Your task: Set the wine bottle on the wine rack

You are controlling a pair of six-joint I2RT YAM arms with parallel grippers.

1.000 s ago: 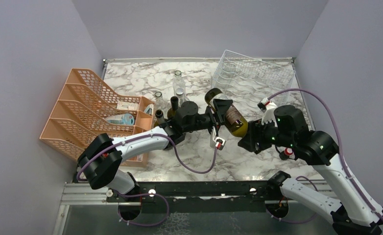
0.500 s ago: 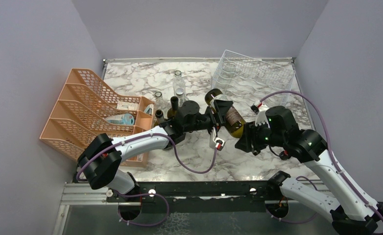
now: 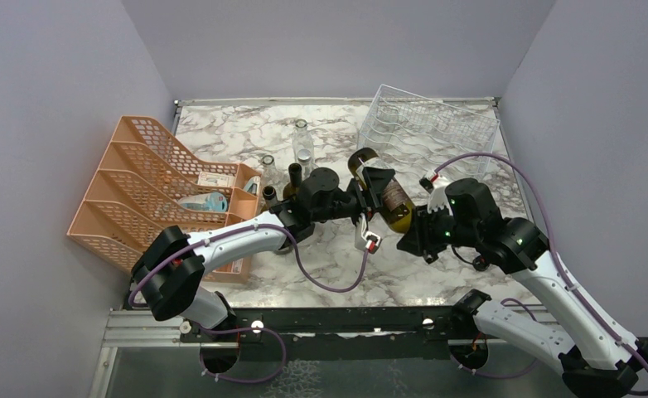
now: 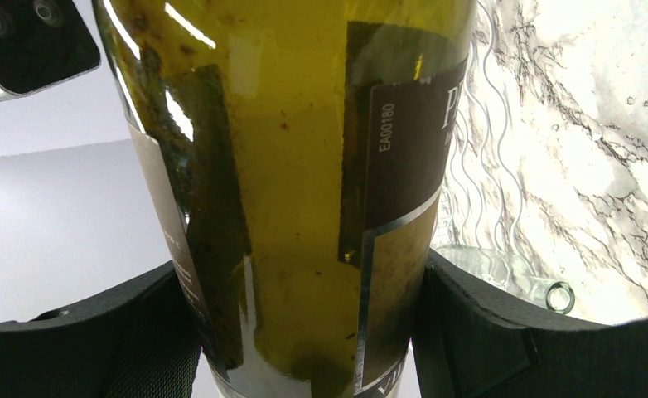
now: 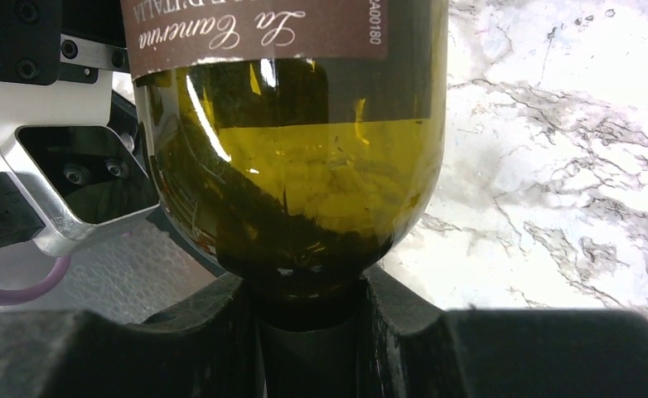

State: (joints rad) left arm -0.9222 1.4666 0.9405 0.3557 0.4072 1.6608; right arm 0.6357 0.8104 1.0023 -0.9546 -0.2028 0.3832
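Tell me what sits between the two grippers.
The wine bottle spans that gap. The left gripper clamps its labelled body and the right gripper clamps its neck. The top view shows this, and each wrist view confirms its own grip.

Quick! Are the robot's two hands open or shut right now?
Left gripper: shut on the olive-green glass wine bottle, around its body.
Right gripper: shut on the same bottle's neck.
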